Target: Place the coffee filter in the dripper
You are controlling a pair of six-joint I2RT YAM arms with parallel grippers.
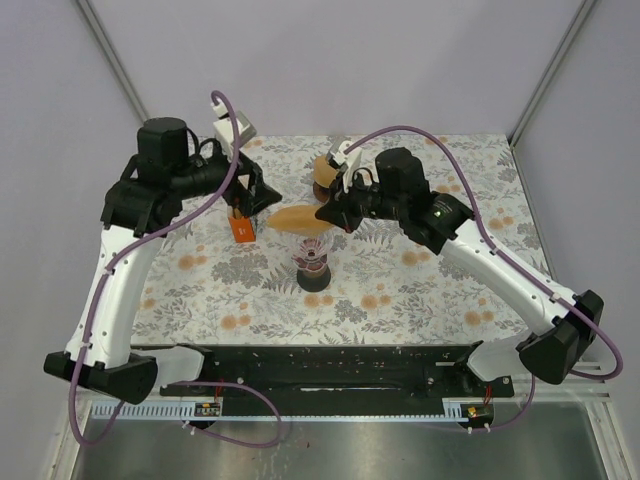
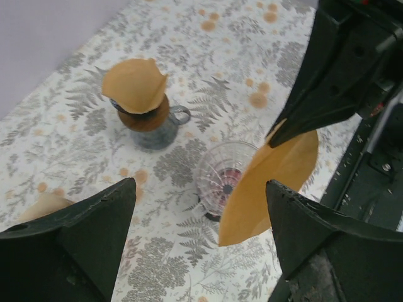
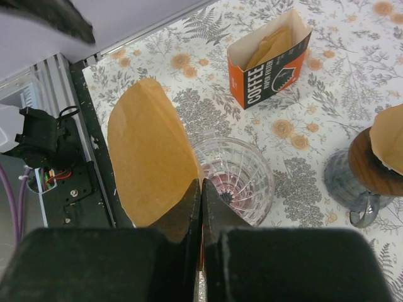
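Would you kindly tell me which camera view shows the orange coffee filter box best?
The right wrist view: the coffee filter box stands unobstructed there, with its open top and COFFEE lettering plain to read. The top external view shows it only as a small orange patch. The left wrist view shows none of its orange sides.

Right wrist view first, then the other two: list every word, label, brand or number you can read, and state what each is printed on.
"COFFEE": white capitals on the side of the orange filter box.
Smaller white print beside it on the same box: too small to read with certainty.
In the top external view the box's print is too blurred to read.
The coffee filter and the dripper show no text.
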